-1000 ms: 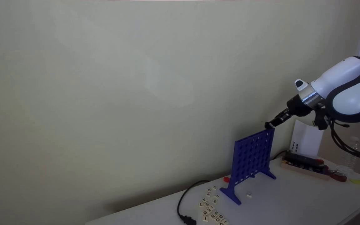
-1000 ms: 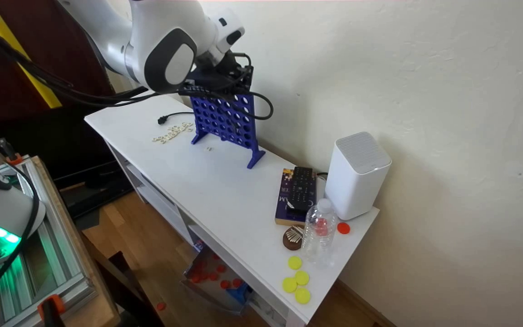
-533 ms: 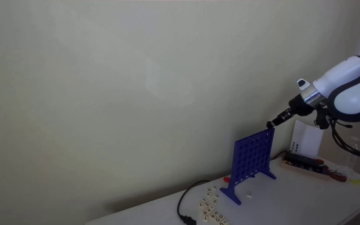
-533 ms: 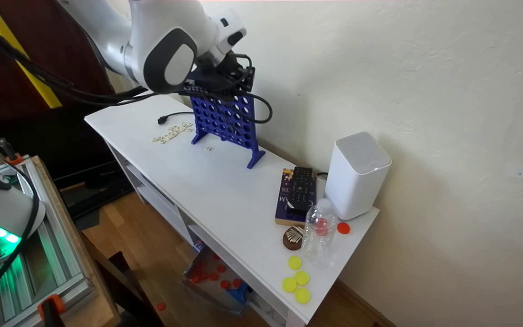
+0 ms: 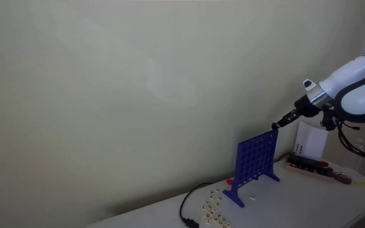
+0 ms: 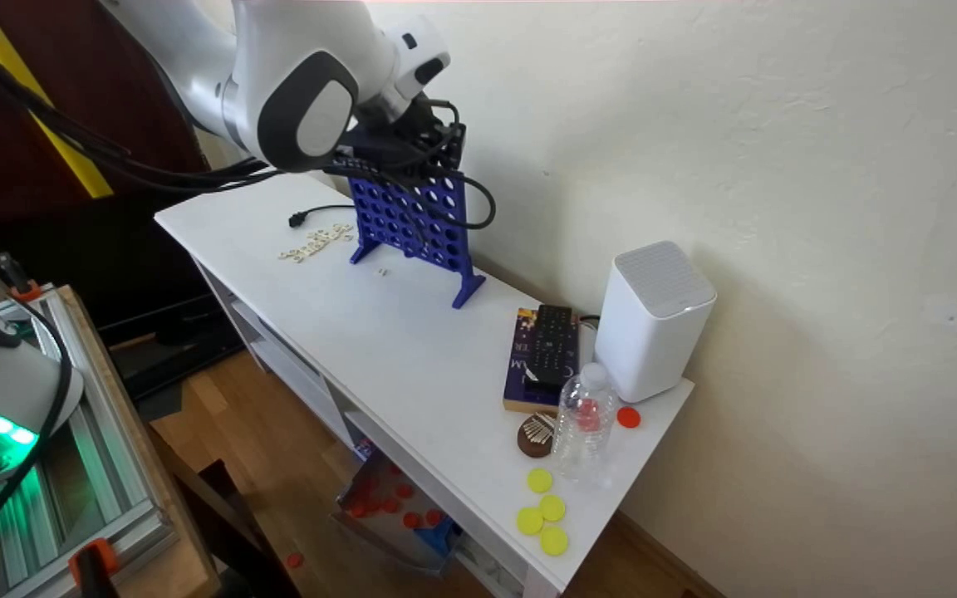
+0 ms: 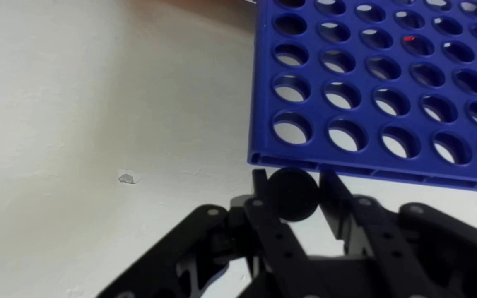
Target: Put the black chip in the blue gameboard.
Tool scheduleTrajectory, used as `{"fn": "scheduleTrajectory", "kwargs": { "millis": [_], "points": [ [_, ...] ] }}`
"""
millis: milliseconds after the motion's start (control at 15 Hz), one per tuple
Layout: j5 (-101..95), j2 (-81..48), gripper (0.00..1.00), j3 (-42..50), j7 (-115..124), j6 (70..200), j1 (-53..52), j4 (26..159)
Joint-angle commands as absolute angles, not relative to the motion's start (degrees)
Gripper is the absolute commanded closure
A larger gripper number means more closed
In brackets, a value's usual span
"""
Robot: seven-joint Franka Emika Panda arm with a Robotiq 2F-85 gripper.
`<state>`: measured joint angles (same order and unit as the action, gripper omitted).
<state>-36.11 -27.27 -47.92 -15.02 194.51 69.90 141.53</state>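
1. A pale, scuffed plaster wall (image 6: pixel 844 208) takes up most of the room from where I stand, with brown wooden floorboards (image 6: pixel 254 432) below.
2. The long white desk (image 6: pixel 412 357) has its rear edge to the wall; a clear plastic bin (image 6: pixel 387 555) sits low beneath the front edge.
3. A white robot arm (image 6: pixel 312 91) with dark grey caps stretches over toward that rear edge.
4. Near the rear edge, an upright blue plastic gameboard (image 7: pixel 367 93) with rows of round holes stands on splayed feet.
5. A tall white box (image 6: pixel 653 332) with a grey top stands by one rear corner, a clear plastic bottle (image 6: pixel 582 432) and a dark purple book (image 6: pixel 518 357) near it.
6. The black two-fingered gripper (image 7: pixel 293 182) is at the gameboard's top corner, on the box's side, its fingertips pinching the chip.
7. That round black chip (image 7: pixel 293 200) is right at the slotted top edge, by the end column; I can't tell whether it has entered.
8. Four flat yellow discs (image 6: pixel 553 540) lie by the front corner of the box's end; a flat red disc (image 6: pixel 629 417) lies beside the box.
9. Small cream letter tiles (image 5: pixel 212 212) scatter beyond the gameboard, toward the desk's other end.
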Motion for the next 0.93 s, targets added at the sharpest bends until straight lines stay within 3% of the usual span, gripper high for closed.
{"fn": "scheduleTrajectory", "kwargs": {
  "millis": [0, 867],
  "points": [
    [-35.9, -25.2, 0.90, -49.1, -14.0, 192.2, 70.8, 142.8],
    [-35.4, -23.6, 0.90, -48.3, -14.1, 189.3, 70.3, 142.5]
  ]
}}
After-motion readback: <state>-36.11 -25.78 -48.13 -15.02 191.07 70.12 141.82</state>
